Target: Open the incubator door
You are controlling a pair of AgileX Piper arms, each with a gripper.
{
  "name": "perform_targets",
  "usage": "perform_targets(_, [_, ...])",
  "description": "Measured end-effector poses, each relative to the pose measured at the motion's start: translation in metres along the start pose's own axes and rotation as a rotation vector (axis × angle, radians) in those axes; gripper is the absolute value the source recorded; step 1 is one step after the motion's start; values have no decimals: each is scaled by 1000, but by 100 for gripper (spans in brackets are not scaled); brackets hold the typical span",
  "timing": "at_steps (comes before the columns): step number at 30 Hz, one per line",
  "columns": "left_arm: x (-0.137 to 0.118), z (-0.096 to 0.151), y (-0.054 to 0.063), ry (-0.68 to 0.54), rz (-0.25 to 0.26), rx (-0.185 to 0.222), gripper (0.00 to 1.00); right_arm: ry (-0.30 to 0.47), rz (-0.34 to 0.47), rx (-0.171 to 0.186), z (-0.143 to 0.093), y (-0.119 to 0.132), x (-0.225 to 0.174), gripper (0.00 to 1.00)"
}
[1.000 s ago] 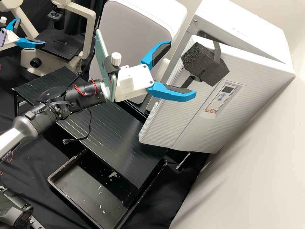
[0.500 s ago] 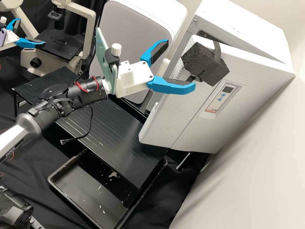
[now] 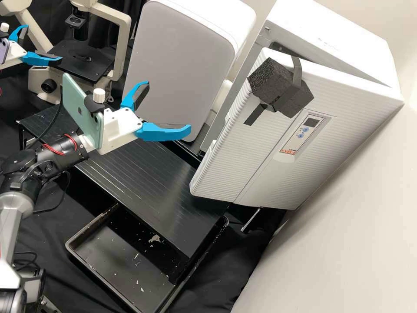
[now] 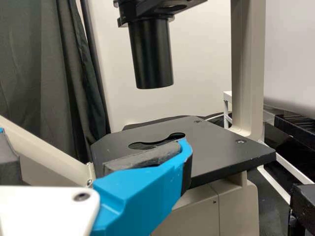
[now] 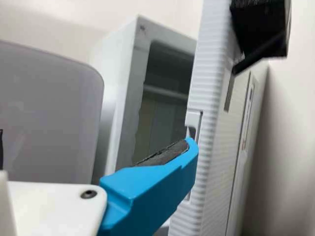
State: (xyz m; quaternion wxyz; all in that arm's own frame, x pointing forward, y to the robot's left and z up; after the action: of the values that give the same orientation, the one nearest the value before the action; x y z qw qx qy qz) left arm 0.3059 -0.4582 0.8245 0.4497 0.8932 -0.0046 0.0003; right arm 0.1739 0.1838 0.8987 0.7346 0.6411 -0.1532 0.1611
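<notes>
Right gripper (image 3: 168, 107) drawn back, two fingers (image 3: 161, 132) parted, one incubator door (image 3: 234, 161) seen ajar, left gripper (image 3: 42, 43) spread near one microscope (image 3: 122, 43)

red lettering (image 3: 288, 151) on door (image 3: 236, 163), logo (image 3: 80, 111) on phone (image 3: 74, 95)

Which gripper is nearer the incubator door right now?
Right. The right gripper is open, short of the free edge of the door and not touching it. The left gripper is well away, by the microscope.
</notes>
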Motion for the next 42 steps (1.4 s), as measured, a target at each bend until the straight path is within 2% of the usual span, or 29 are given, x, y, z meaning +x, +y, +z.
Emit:
perform_targets(7, [0,0,0,0,0,0,100,-60,69,-15,9,8,5,100])
perform_targets(11, [0,0,0,0,0,0,100,-129,125,-34,17,14,15,100])
perform_targets(15, [0,0,0,0,0,0,100,-221,152,-38,25,15,26,100])
perform_targets(28, [0,0,0,0,0,0,100,-388,253,-125,38,8,81,100])
perform_targets(37, [0,0,0,0,0,0,100,-491,270,-110,51,7,95,100])
perform_targets(42, [0,0,0,0,0,0,100,-552,272,-82,59,8,99,100])
